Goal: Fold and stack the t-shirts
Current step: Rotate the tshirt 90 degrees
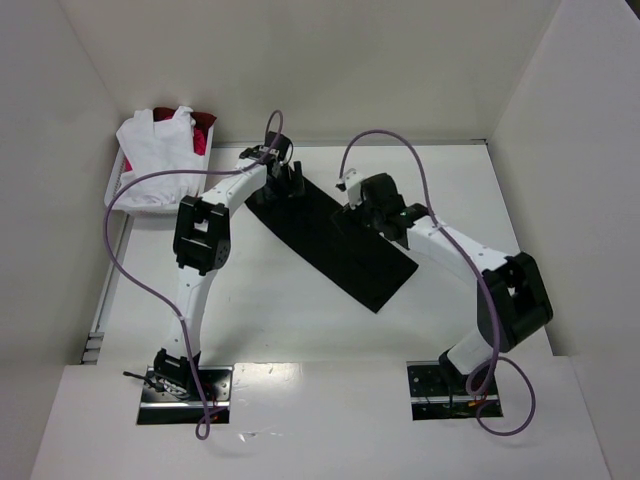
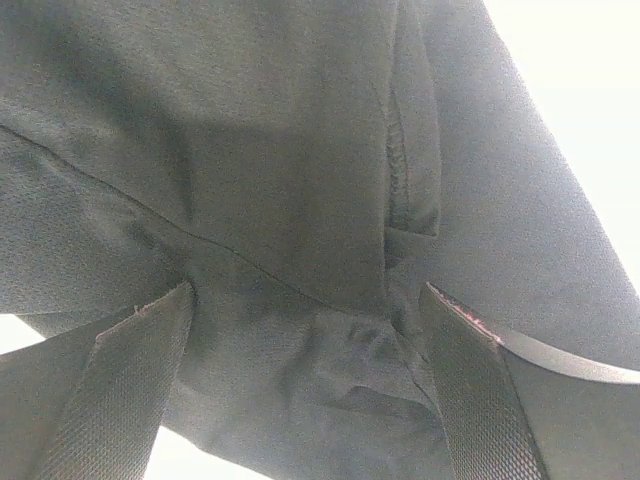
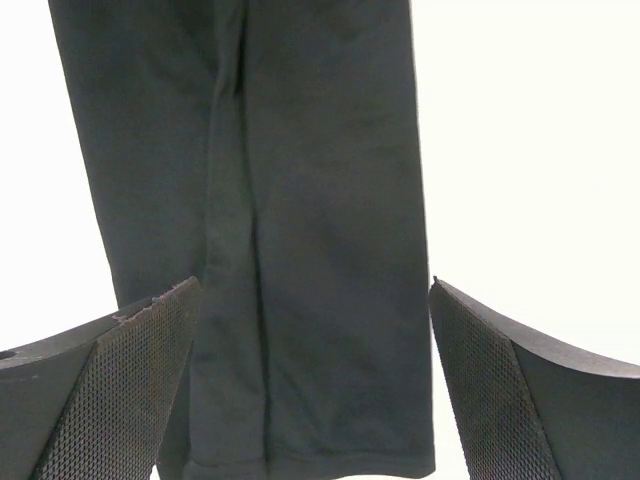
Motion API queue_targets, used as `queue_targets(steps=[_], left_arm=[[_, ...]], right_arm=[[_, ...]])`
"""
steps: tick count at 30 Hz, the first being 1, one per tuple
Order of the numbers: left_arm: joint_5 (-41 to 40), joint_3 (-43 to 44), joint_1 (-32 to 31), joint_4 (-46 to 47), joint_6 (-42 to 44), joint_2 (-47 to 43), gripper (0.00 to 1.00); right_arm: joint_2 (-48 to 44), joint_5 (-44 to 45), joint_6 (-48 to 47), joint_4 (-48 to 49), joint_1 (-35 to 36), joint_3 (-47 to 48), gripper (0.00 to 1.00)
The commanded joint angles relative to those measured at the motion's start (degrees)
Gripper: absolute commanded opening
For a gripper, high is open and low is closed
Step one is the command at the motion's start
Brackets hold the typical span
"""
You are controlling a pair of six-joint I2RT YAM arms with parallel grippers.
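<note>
Two arms are out over the black t-shirt (image 1: 340, 250), which is folded into a long strip lying diagonally mid-table (image 1: 300, 330). Left gripper (image 1: 290, 185) sits at the strip's far-left end with its jaws spread wide and nothing pinched. In the left wrist view the gripper (image 2: 308, 300) has bunched black cloth and a seam between the fingers. Right gripper (image 1: 352, 208) is over the strip's far edge near the middle, also spread wide. In the right wrist view the gripper (image 3: 312, 290) straddles the strip, contact unclear. White t-shirt (image 1: 155, 160) and red t-shirt (image 1: 203, 130) are piled in the white basket (image 1: 112, 190) at the far left.
</note>
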Motion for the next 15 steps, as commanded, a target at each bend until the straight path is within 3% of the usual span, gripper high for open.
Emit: queue_targets(steps=[1, 15], left_arm=[[0.7, -0.4, 0.7, -0.3, 1.1, -3.9, 1.00], [1.0, -0.4, 0.7, -0.3, -0.6, -3.9, 1.00]], right_arm=[[-4.6, -4.5, 0.6, 3.2, -2.2, -1.1, 1.00], [4.7, -9.8, -3.0, 2.1, -1.0, -1.1, 1.00]])
